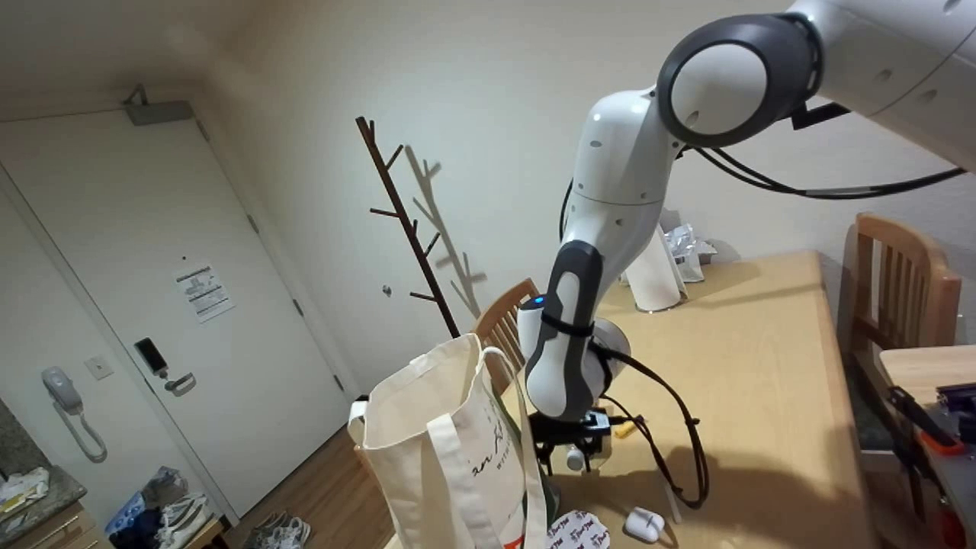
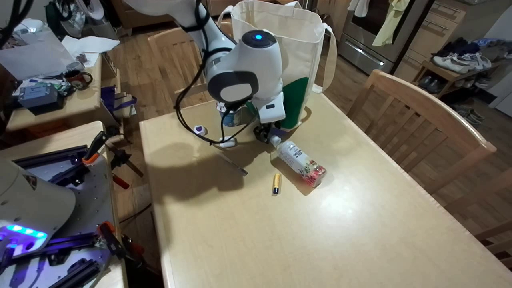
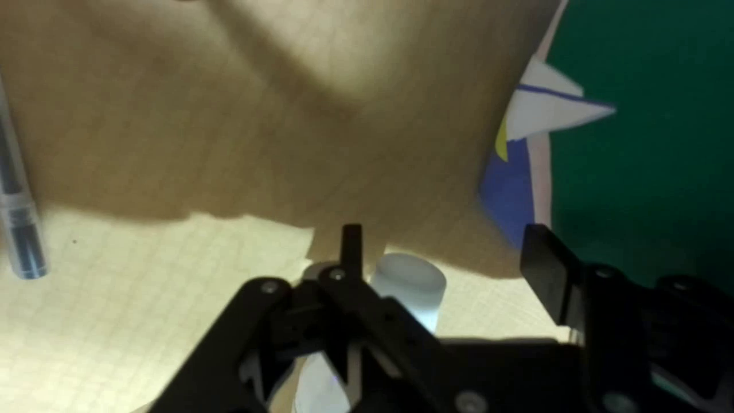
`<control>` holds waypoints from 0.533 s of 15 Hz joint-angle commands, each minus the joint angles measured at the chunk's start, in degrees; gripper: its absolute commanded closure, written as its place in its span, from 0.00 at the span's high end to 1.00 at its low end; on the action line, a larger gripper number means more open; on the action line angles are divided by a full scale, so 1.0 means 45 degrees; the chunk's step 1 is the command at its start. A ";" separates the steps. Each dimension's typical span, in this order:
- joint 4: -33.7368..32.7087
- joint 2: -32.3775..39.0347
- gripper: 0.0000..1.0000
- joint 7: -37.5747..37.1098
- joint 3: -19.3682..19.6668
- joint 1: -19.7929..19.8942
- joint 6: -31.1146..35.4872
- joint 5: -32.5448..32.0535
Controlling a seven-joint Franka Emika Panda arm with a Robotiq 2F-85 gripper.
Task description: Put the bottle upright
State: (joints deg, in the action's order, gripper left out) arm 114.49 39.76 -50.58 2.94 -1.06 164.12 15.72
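An exterior view shows the bottle (image 2: 304,165) on its side on the bench (image 2: 340,240), label (image 2: 293,153) visible. An exterior view catches its cap (image 1: 575,458) end-on, with a coat stand (image 1: 406,210) behind. The wrist view shows the jaws spread, the cap between them.

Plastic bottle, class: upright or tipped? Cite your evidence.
Tipped: in an exterior view, the plastic bottle lies on its side, its length along the table.
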 commanded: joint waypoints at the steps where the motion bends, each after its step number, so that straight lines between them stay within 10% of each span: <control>1: 0.0096 -0.0532 1.00 0.1160 -0.0372 0.0547 -0.1271 0.0333; 8: -0.1022 -0.0445 1.00 0.2034 -0.0012 0.0848 -0.5227 0.0177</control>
State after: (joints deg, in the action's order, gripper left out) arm 111.93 37.90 -43.98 2.42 2.00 146.85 15.72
